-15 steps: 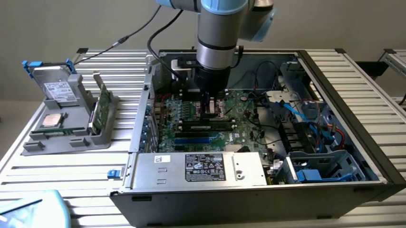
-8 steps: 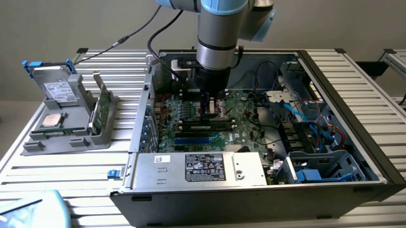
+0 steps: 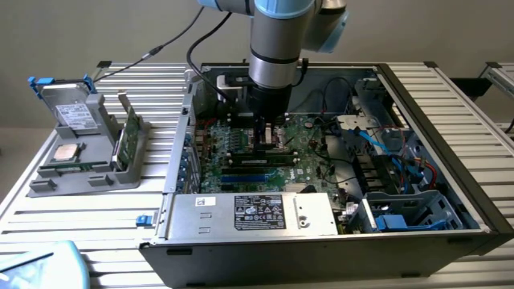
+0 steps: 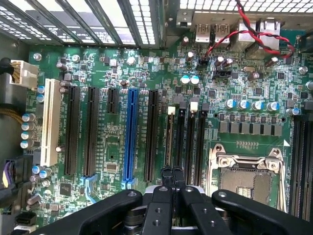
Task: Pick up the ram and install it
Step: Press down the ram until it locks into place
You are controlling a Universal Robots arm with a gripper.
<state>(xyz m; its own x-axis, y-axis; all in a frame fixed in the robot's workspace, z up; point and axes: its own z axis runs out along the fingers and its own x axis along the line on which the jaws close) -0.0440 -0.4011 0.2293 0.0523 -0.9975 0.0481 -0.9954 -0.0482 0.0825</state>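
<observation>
Stage: the arm reaches down into the open computer case (image 3: 449, 198), so by my reading the work is at the installing part, not the pick-up.
Jaws: the jaws (image 4: 171, 177) are pressed together, their tips just over the memory slots (image 4: 188, 137) beside the empty processor socket (image 4: 247, 176).
Ram: a ram stick (image 3: 261, 160) lies along a slot on the motherboard (image 3: 241, 141), directly under the jaws in the exterior view; in the wrist view its thin edge shows in the slot (image 4: 169, 139) just ahead of the tips.
Contact: whether the tips press on the stick or hang just above it I cannot tell.
Done: the stick appears to be in its slot; whether it is fully seated is not clear.
Left over: another green board (image 3: 127, 137) stands upright in the grey holder (image 3: 96, 171) on the desk (image 3: 80, 211), well apart from the case, at the exterior view's left.
</observation>
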